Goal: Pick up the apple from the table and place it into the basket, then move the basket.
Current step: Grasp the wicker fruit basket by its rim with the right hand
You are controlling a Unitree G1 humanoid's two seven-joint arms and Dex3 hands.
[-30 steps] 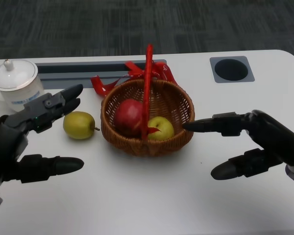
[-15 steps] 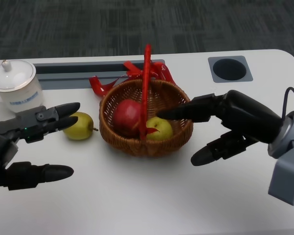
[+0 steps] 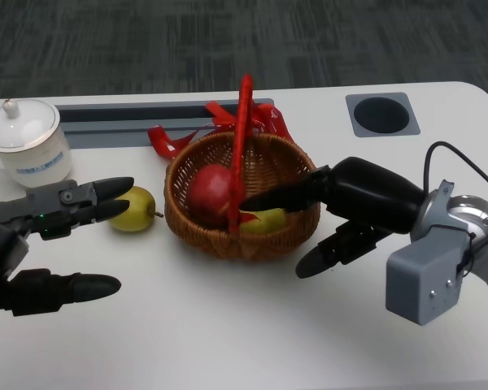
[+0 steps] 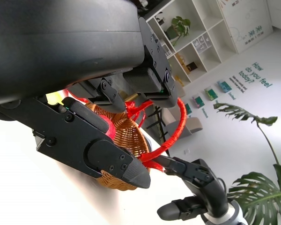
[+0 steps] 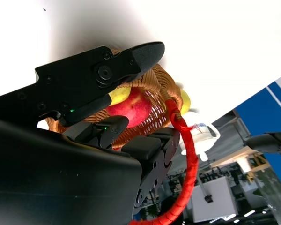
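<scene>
A wicker basket [image 3: 228, 244] with an upright red handle [image 3: 241, 138] stands mid-table. Inside lie a red apple [image 3: 210, 191] and a yellow-green apple [image 3: 267, 221]. Another yellow-green apple [image 3: 135, 210] rests on the table just left of the basket. My left hand [image 3: 41, 236] hovers beside that apple, fingers spread, holding nothing. My right hand [image 3: 342, 207] straddles the basket's right rim: upper fingers reach inside over the green apple toward the handle, and the thumb stays outside the wall. The right wrist view shows the red apple [image 5: 131, 107] and handle [image 5: 187, 164] just past my fingers.
A white lidded cup [image 3: 28, 145] stands at the far left. A grey slot [image 3: 106, 114] and red ribbon [image 3: 228, 120] lie behind the basket. A round dark hole [image 3: 382, 115] sits at the back right. Bare table lies in front of the basket.
My right hand has moved left, from beside the basket to over its right rim with fingers inside. My left hand dropped a little, then held still beside the table apple.
</scene>
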